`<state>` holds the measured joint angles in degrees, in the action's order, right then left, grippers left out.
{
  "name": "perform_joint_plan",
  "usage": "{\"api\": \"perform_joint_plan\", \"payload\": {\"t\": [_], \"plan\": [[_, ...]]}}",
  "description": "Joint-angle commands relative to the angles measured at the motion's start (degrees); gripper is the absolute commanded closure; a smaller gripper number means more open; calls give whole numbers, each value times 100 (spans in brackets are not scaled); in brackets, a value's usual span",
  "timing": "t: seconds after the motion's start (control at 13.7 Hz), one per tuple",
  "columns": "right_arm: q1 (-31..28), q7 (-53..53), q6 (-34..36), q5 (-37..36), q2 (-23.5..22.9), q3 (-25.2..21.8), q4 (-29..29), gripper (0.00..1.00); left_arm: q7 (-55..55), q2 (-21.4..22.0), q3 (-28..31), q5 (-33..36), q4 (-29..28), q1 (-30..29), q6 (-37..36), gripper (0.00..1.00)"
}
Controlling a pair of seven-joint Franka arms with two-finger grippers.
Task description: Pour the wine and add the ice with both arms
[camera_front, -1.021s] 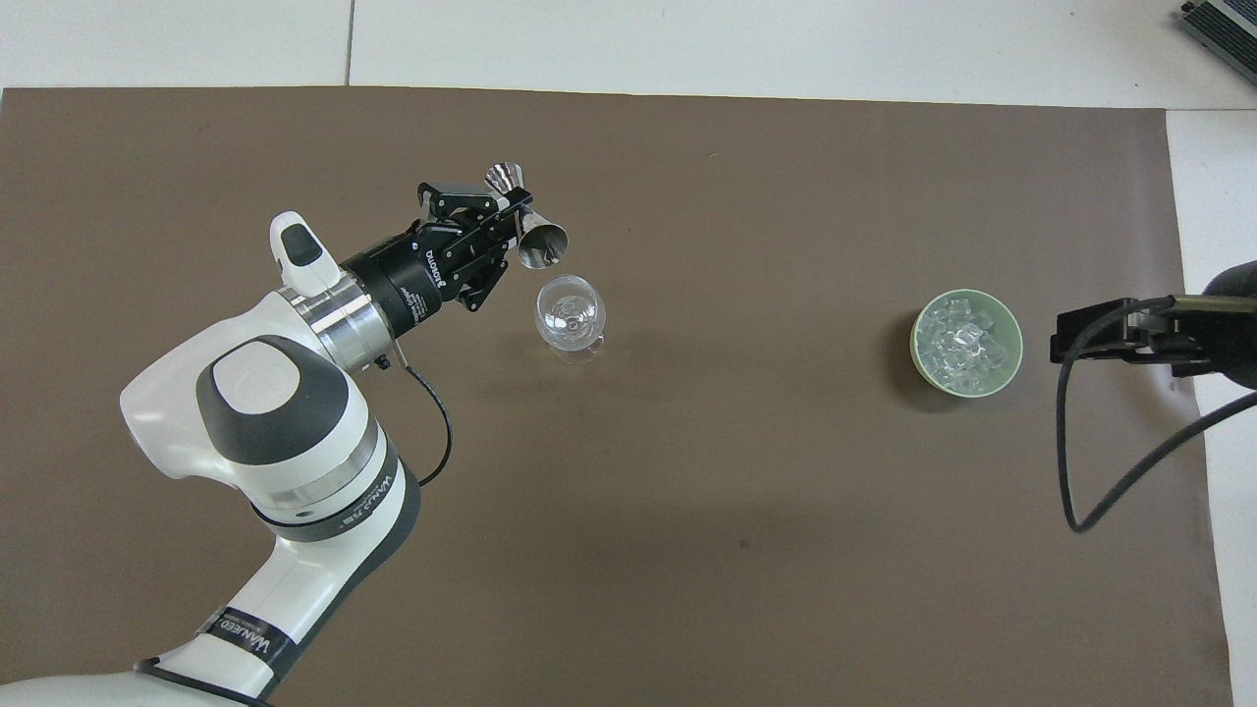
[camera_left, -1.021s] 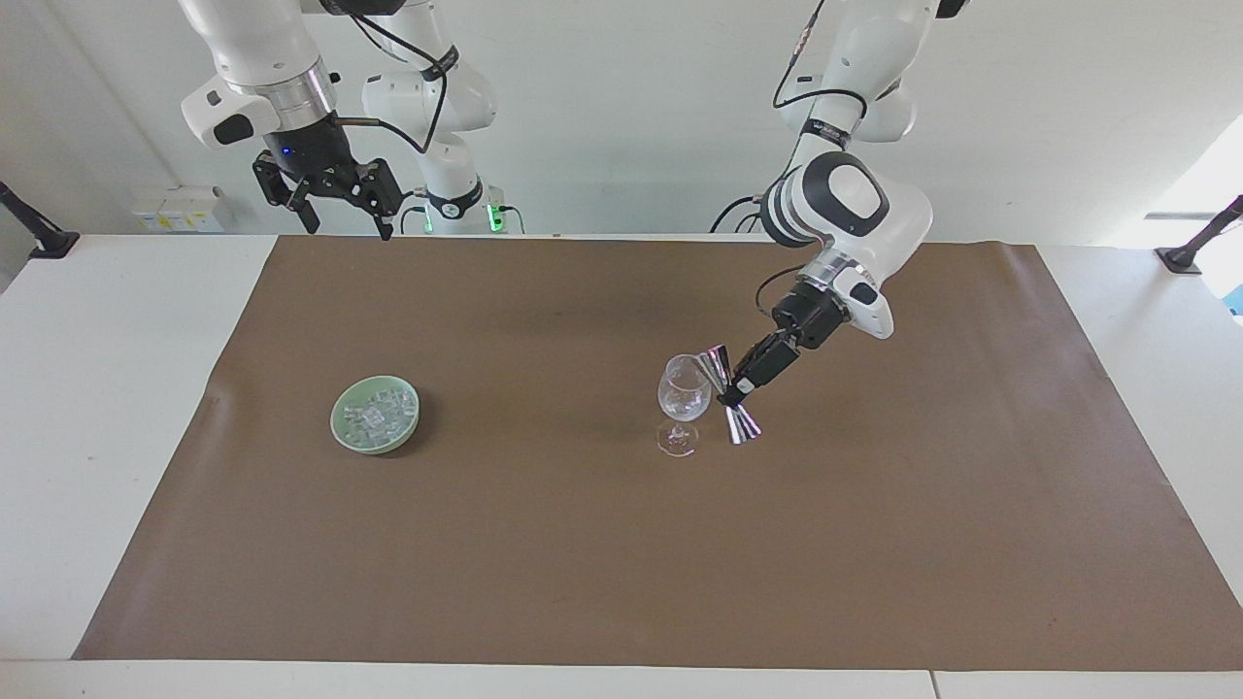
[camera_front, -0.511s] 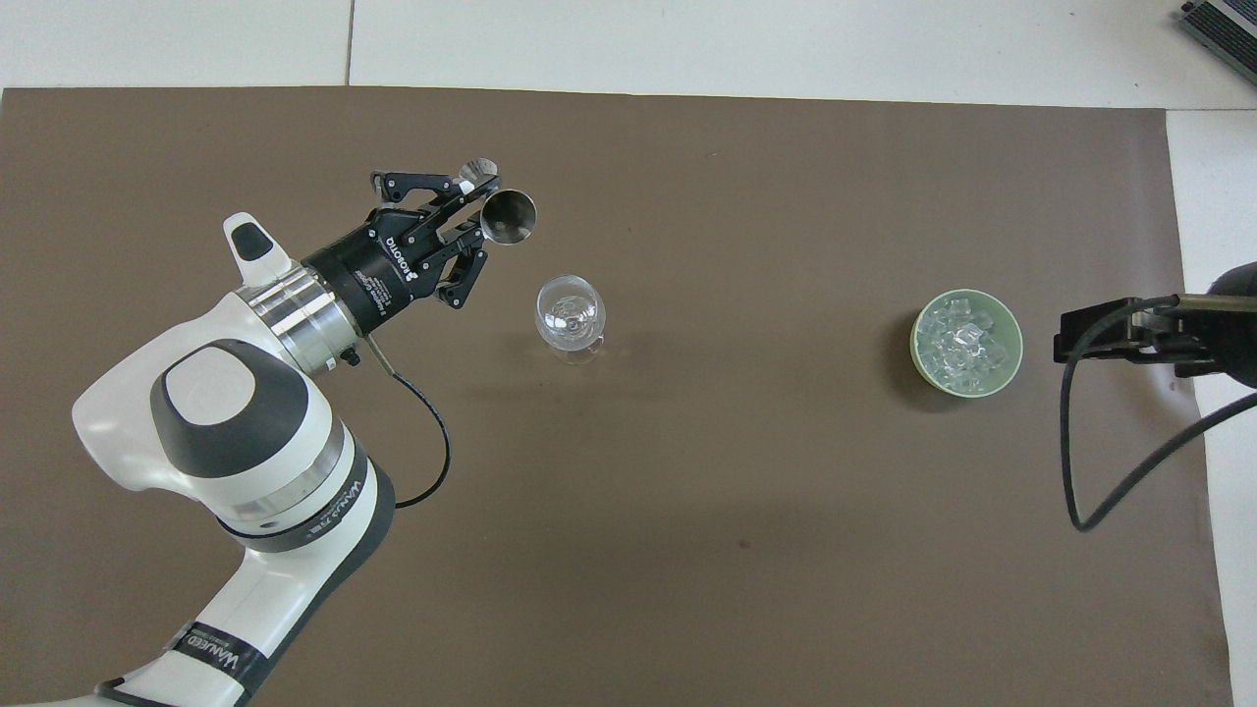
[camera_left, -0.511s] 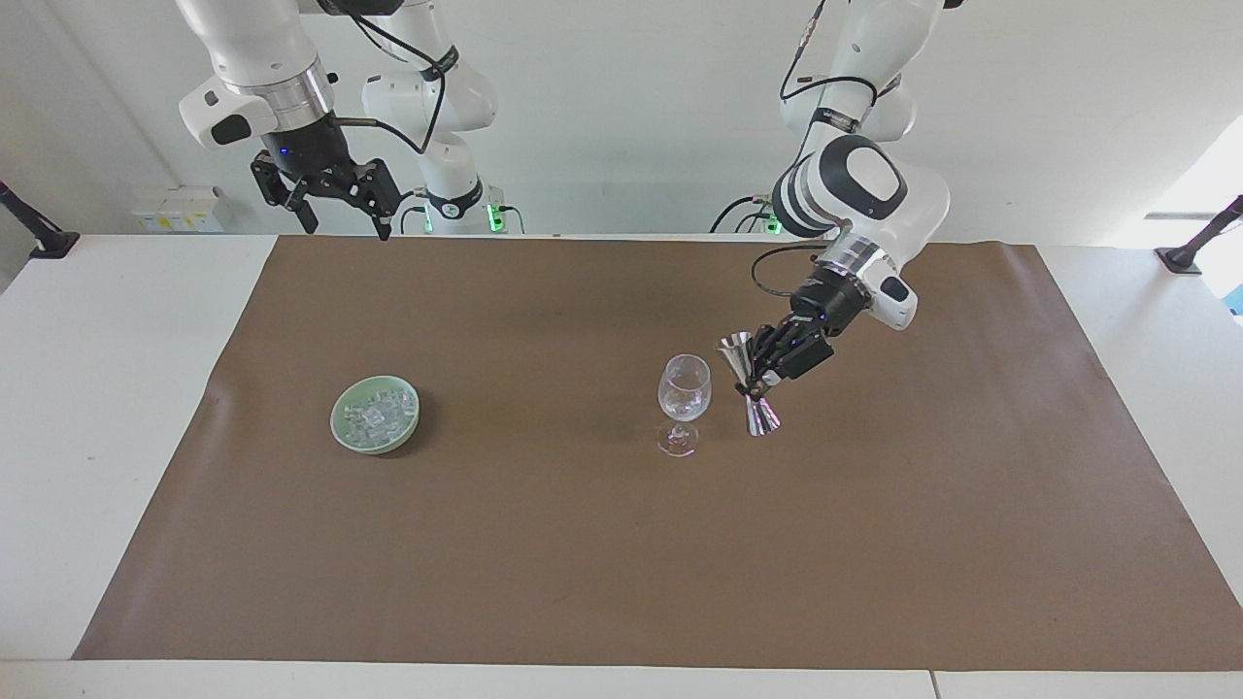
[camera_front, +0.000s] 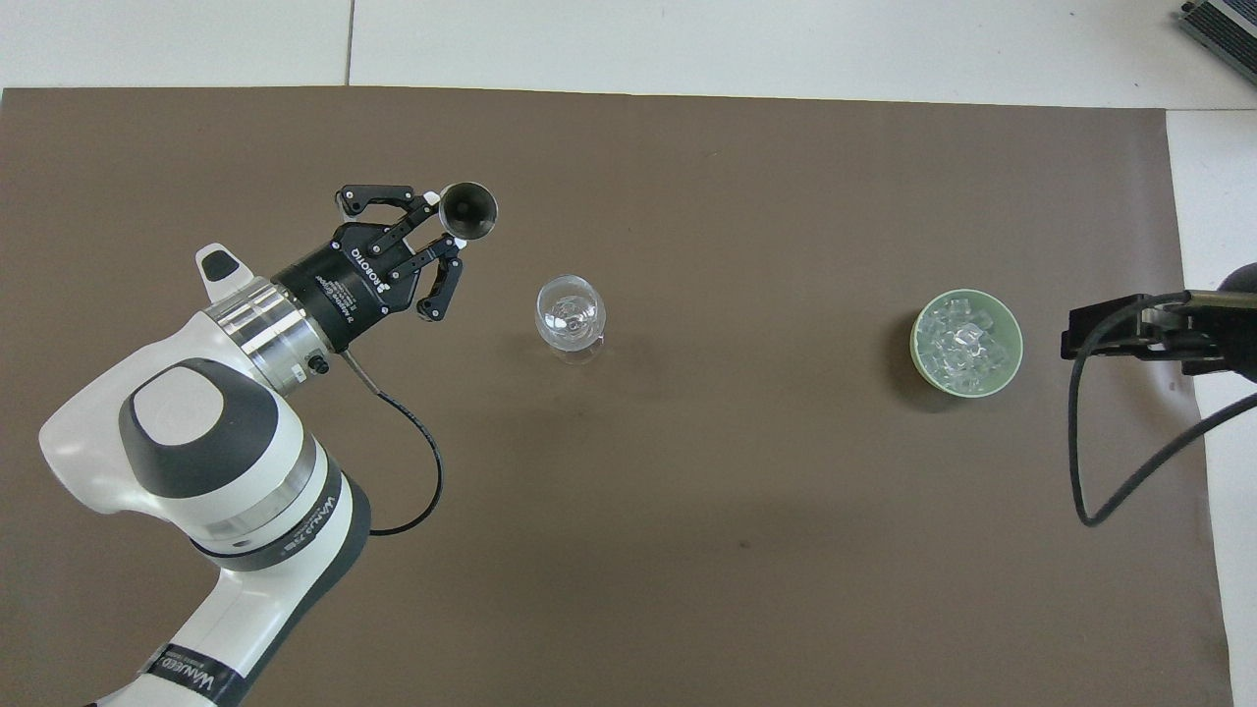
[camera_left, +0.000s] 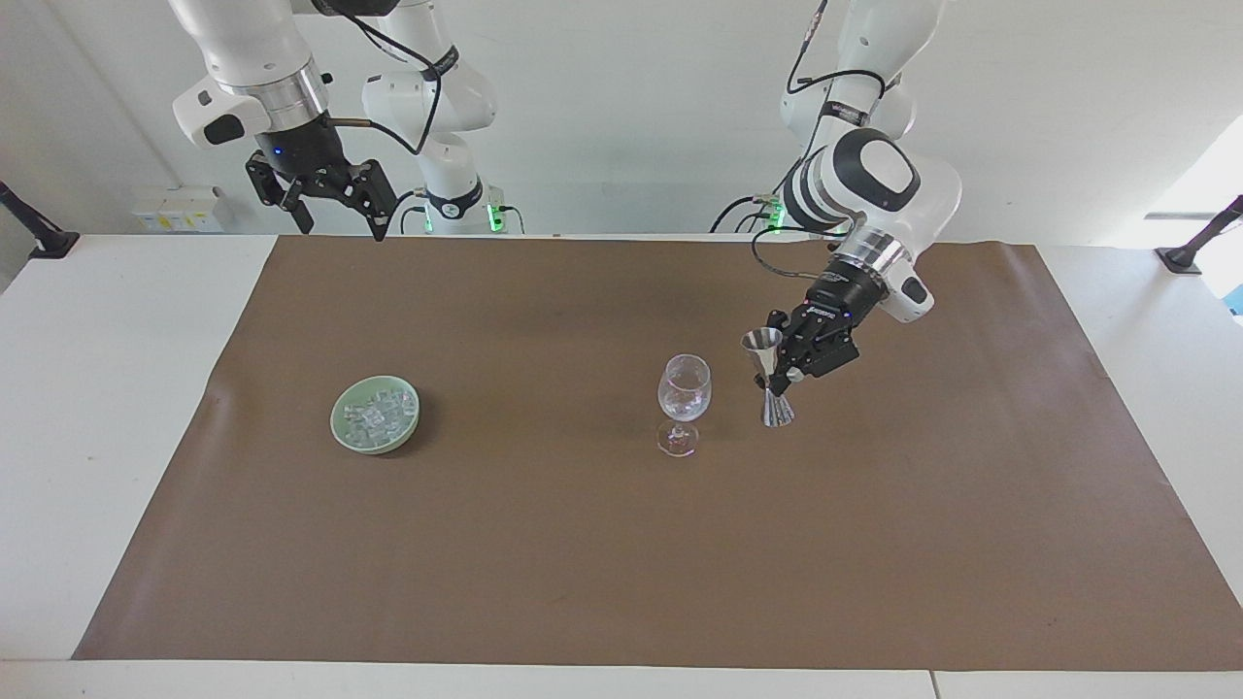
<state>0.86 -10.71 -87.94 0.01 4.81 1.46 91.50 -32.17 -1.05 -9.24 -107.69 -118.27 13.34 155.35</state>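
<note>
My left gripper (camera_left: 785,374) is shut on a silver double-cone jigger (camera_left: 770,381) and holds it almost upright, well above the mat. It is beside the clear stemmed wine glass (camera_left: 684,388), toward the left arm's end; jigger (camera_front: 467,209) and glass (camera_front: 571,314) are apart. The jigger's foot does not touch the mat. The ice (camera_left: 374,416) is heaped in a pale green bowl (camera_left: 337,419) toward the right arm's end of the table. My right gripper (camera_left: 340,216) waits open and empty, high over the table toward the right arm's end. In the overhead view it (camera_front: 1129,334) shows beside the bowl (camera_front: 918,324) of ice (camera_front: 964,344).
A brown mat (camera_left: 583,563) covers most of the white table. Black clamp stands (camera_left: 34,233) sit at the table's corners at the robots' end. A black cable (camera_front: 1090,471) hangs from the right arm.
My left gripper has swung the jigger from tilted over the glass's rim back to near upright and moved it away from the glass toward the left arm's end. The right gripper barely moved.
</note>
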Motion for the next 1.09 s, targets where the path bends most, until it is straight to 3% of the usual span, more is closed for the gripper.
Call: {"api": "perform_joint_plan", "payload": {"t": [0.0, 0.29, 0.58, 1.02], "plan": [[-112, -1, -494, -10, 143, 3, 368, 0, -482, 324, -7, 2, -398, -182, -180, 100], [-244, 17, -1093, 8, 38, 3, 605, 0, -781, 579, 2, 151, -775, -551, -784, 100], [-183, -1, -2234, -1, 91, -6, 1438, 0, -1914, 685, 2, 1144, -917, -1122, -1585, 100], [-367, 421, -3035, -36, -769, -15, 1625, 0, -2329, 755, 10, 2286, -1014, -2326, -3262, 100]]}}
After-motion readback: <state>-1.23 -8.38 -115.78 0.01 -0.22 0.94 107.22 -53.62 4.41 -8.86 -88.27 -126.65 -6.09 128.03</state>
